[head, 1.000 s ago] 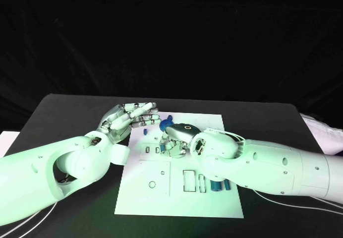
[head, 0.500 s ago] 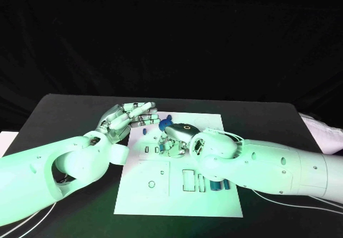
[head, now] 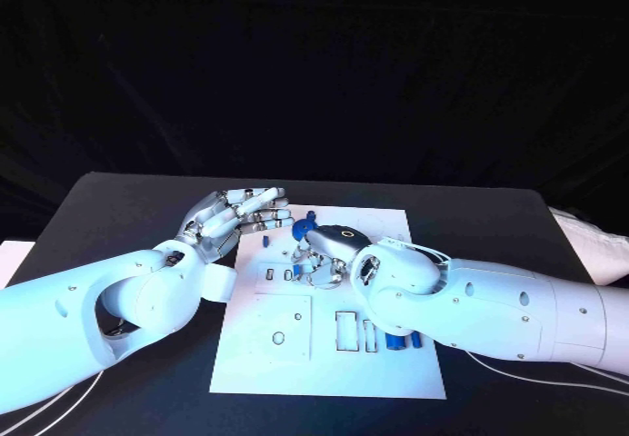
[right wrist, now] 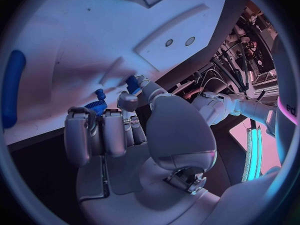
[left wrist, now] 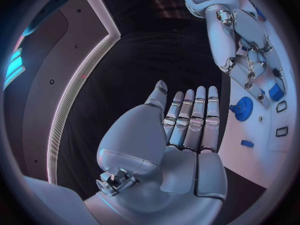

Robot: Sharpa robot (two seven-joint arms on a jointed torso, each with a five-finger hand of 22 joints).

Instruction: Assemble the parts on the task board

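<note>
On the black table point(head: 118, 195), the white task board point(head: 282, 350) carries blue cylindrical parts point(head: 397, 341) lying beside slots at its near right, about 5 o'clock. Mid-board, the right robot hand point(head: 319, 259) reaches down with fingers curled, a small blue part point(right wrist: 132, 83) at its fingertips; whether it grips it cannot be told. Farther, at 11 o'clock, the left robot hand point(head: 234, 218) hovers empty, fingers extended, beside a blue gear point(head: 304, 223).

One task board point(head: 282, 350), two robot hands, and several blue parts point(head: 398, 341).
</note>
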